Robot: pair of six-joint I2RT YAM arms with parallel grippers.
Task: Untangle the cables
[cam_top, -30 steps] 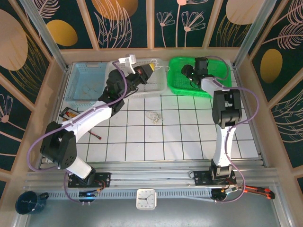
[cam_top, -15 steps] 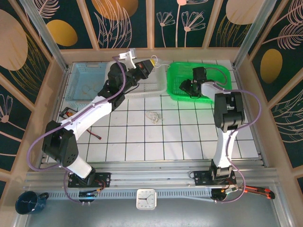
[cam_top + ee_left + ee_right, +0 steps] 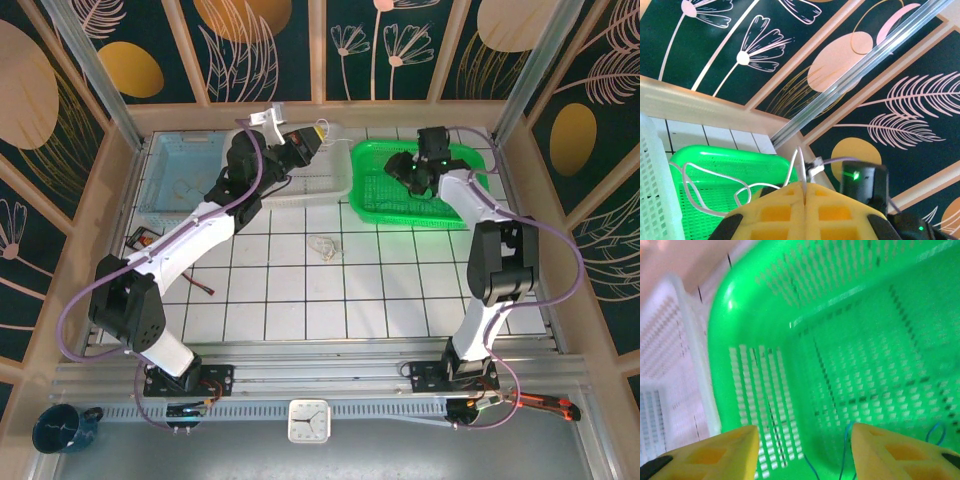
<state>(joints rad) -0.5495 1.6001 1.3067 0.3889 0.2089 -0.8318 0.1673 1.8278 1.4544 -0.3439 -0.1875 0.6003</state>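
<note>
The left gripper (image 3: 318,138) is up by the far rim of the white basket (image 3: 335,185). Its yellow fingers are shut tight and pinch a thin white wire (image 3: 799,160). The wire hangs in loops off to the gripper's right. The cables (image 3: 323,246) lie in a little pale heap on the tiles, well apart from both grippers and closer to the arm bases. The right gripper (image 3: 408,170) is over the green basket (image 3: 368,214). Its fingers are partly open and hold nothing. Thin blue wires (image 3: 845,450) lie in the basket just under it.
</note>
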